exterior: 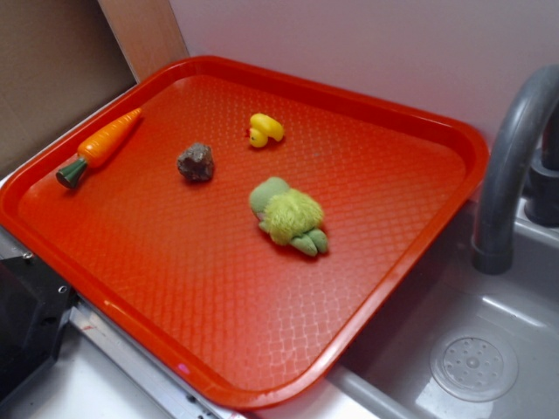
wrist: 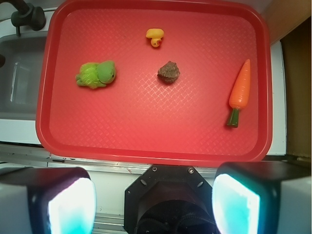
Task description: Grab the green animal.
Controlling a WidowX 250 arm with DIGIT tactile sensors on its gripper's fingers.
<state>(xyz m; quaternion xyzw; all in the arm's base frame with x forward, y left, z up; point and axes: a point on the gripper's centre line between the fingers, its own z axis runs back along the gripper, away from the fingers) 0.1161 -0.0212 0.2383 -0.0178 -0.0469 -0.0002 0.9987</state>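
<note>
The green animal point(exterior: 288, 216) lies on the red tray point(exterior: 175, 262), right of its middle: a fuzzy yellow-green body with a smooth darker green head and feet. In the wrist view the green animal point(wrist: 96, 74) is at the tray's point(wrist: 146, 131) left side, far from my gripper point(wrist: 153, 200). The gripper hangs over the counter just off the tray's near rim. Its two fingers point(wrist: 68, 204) stand wide apart with nothing between them. It touches nothing.
On the tray also lie a yellow rubber duck point(exterior: 265, 129), a brown-grey rock point(exterior: 196, 162) and an orange toy carrot point(exterior: 100, 146). A grey faucet point(exterior: 511, 157) and sink basin point(exterior: 454, 349) are beside the tray on the animal's side.
</note>
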